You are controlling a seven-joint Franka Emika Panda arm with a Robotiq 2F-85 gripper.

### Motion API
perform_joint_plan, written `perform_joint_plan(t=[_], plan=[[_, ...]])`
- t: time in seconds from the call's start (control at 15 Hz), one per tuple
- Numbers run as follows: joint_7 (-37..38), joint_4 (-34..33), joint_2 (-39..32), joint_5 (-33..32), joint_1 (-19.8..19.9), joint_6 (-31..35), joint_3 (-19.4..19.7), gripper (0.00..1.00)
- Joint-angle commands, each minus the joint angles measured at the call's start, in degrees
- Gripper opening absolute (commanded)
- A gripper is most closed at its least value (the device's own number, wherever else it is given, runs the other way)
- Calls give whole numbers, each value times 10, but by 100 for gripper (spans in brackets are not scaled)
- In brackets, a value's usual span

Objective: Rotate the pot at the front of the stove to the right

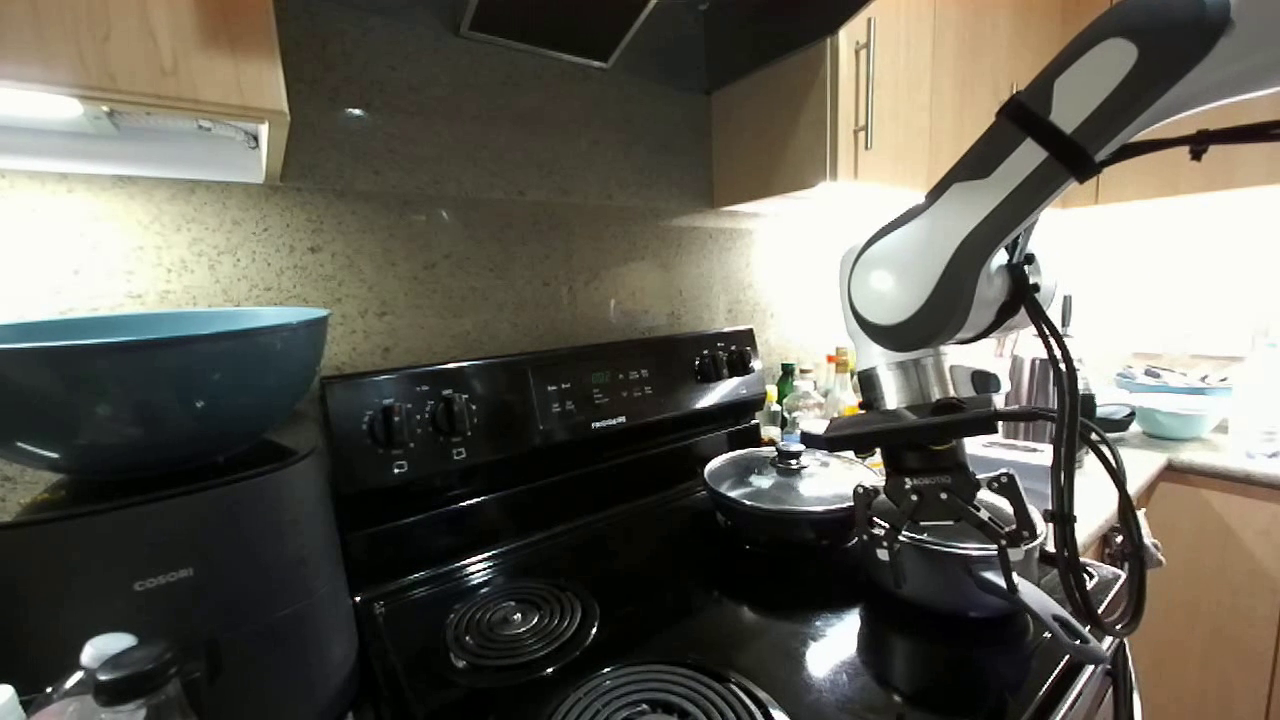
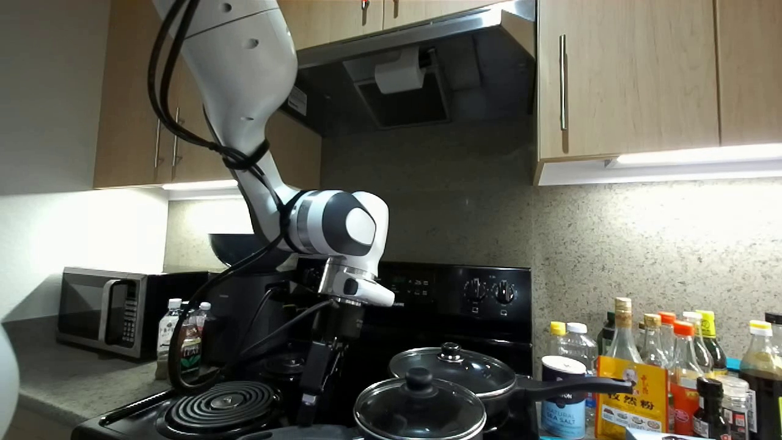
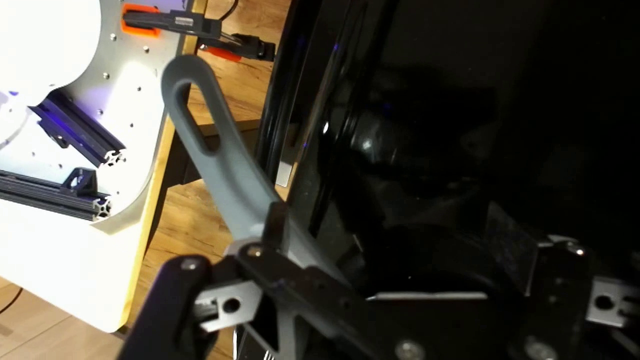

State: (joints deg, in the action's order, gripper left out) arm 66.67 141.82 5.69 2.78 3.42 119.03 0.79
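The front pot [image 1: 938, 585] is dark grey with a glass lid and stands at the stove's front; it also shows in an exterior view [image 2: 421, 408]. Its grey looped handle [image 1: 1058, 618] sticks out past the stove's front edge, and fills the left of the wrist view [image 3: 215, 155]. My gripper [image 1: 952, 583] is open, pointing down beside the pot on the handle side. In the wrist view the gripper [image 3: 395, 240] has its fingers wide apart, nothing between them. Its left finger overlaps the handle; I cannot tell whether they touch. The pot body is mostly hidden there.
A lidded black pan [image 1: 785, 485] stands behind the pot, its handle [image 2: 574, 386] pointing toward bottles [image 2: 624, 342]. Coil burners [image 1: 520, 622] lie on the other side of the stove. A dark air fryer [image 1: 170, 580] carries a blue bowl [image 1: 170, 390]. A range hood [image 2: 415, 67] hangs above.
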Motion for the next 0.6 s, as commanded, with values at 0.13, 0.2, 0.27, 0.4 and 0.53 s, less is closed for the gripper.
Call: perform_joint_plan(t=[0.13, 0.2, 0.27, 0.4, 0.53], plan=[[-5, -20, -4, -4, -15, -10, -12, 100], [-7, -23, -7, -4, -17, -10, -13, 100], [-10, -27, -12, -3, -19, -12, -14, 100], [-16, -34, -23, 0, -17, -14, -13, 100], [-27, -39, -37, 5, -15, -13, -8, 100]])
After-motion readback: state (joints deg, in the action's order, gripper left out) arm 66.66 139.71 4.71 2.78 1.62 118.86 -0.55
